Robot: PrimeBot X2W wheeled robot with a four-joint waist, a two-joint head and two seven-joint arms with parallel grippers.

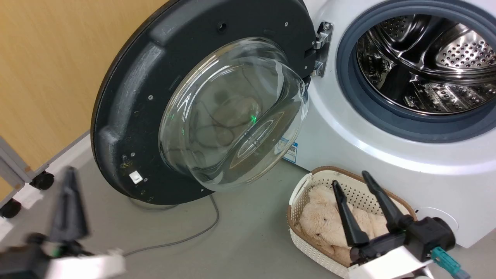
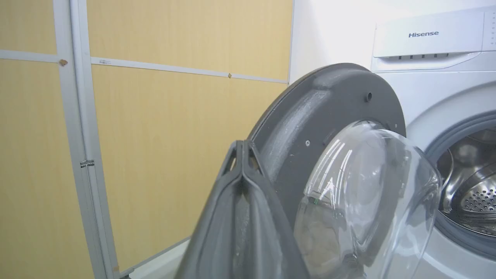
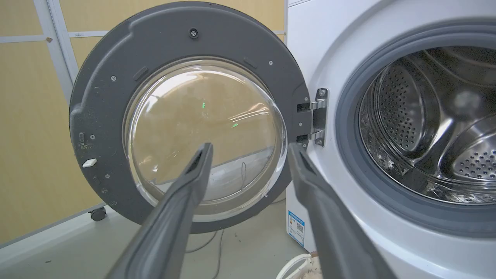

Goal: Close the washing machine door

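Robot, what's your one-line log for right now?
washing machine door: wide open | left end effector: shut, apart from door | right end effector: open, empty, by basket with plush toy

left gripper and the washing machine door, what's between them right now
Bare grey floor, as the head view shows: nothing stands between the left gripper and the washing machine door. The grey cable trails further right.

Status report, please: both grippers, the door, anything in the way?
Left gripper shut, empty. Right gripper open, empty. Washing machine door wide open, untouched. Basket with plush toy on floor before the machine, possibly near door's swing.
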